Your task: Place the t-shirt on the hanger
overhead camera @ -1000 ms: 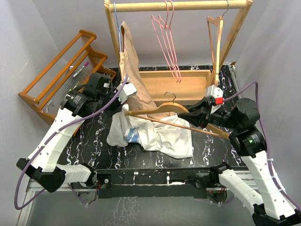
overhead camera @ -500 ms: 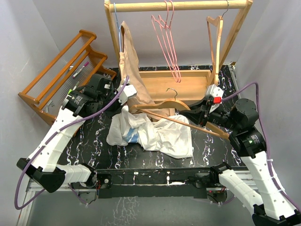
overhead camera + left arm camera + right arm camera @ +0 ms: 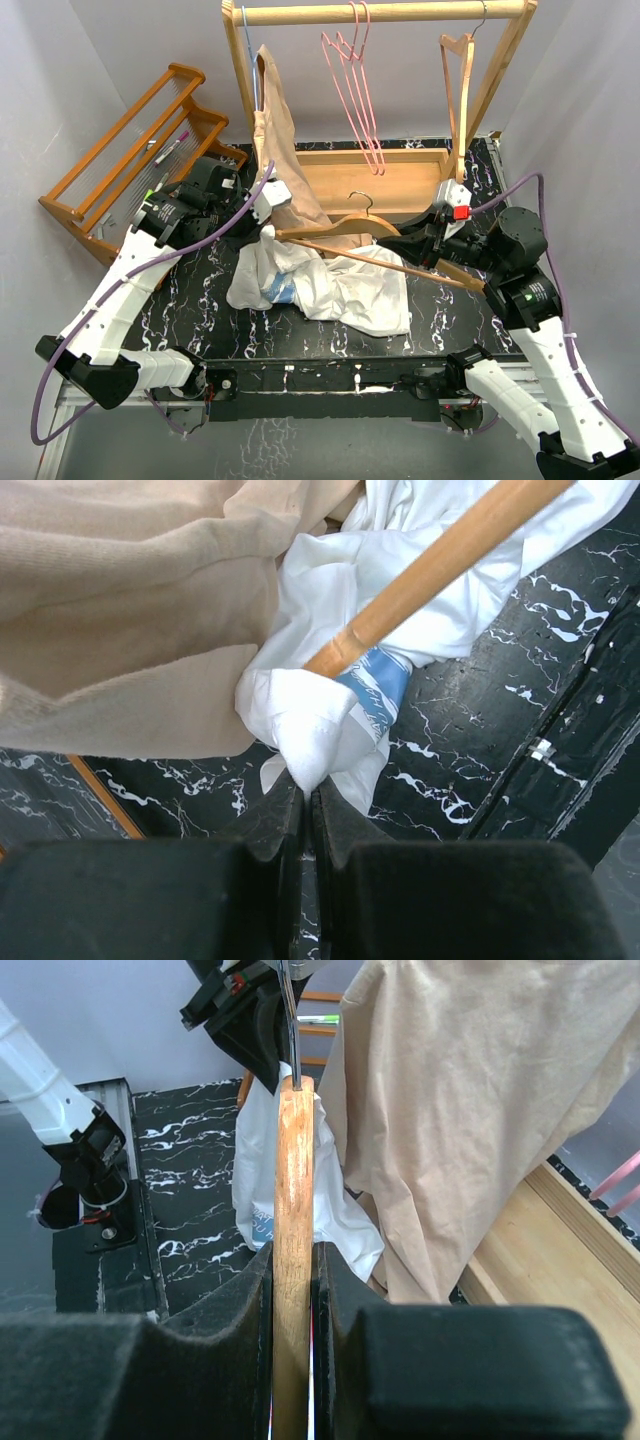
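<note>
Evidently the threading step is in hand. The left gripper (image 3: 305,792), jaws pressed together on a fold of the white t-shirt (image 3: 335,285), holds cloth at the left tip of the wooden hanger (image 3: 320,227). The right gripper (image 3: 292,1260) pinches the hanger's right arm. The shirt lies heaped mid-table beneath the hanger. I'd draw the opening out toward 9 o'clock while the hanger slides in level. The beige garment (image 3: 280,140) hangs at 11 o'clock, just beside the pinched fold, and could snag. Pink wire hangers (image 3: 358,95) dangle at 12 o'clock.
</note>
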`<state>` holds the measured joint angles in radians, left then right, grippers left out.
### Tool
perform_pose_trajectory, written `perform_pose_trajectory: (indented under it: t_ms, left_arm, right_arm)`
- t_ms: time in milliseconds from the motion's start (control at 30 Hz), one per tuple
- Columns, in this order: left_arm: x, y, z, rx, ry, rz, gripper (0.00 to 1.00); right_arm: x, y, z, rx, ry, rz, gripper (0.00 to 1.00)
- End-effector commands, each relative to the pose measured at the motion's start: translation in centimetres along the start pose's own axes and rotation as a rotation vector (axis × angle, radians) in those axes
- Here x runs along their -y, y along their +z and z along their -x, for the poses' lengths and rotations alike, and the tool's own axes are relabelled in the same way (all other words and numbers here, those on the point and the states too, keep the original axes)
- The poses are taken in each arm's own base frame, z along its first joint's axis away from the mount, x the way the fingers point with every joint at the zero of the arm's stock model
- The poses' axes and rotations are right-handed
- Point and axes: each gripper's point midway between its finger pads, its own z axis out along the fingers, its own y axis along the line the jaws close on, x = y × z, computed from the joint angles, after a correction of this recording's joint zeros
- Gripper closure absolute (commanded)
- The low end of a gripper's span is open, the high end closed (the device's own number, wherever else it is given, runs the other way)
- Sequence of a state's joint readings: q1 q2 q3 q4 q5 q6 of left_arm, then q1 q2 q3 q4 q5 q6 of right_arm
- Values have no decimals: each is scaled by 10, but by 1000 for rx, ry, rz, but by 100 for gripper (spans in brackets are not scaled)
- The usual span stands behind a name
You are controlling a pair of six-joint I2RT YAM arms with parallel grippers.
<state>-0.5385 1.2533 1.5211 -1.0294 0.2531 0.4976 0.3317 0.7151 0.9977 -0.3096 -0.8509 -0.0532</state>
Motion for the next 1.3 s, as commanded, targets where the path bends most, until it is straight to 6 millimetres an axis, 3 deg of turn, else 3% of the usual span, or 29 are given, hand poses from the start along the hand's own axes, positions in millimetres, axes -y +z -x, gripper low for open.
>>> perform_pose_trajectory:
  t_ms: [0,433,933,1267]
  left_arm:
    - [9,-8,6,33,2,-41,100]
    - [11,-14,14,54,9,-63,100]
    - [30,-44,44,173,14,-142,100]
    - [20,-42,38,146,51,-88,100]
  right_arm:
    - [-6,3,22,91,-60,45,92]
    - [-12,8,22,128,-72,111,92]
    - [-11,13,21,174,-84,133,92]
    - [-25,11,24,183,-93,221,92]
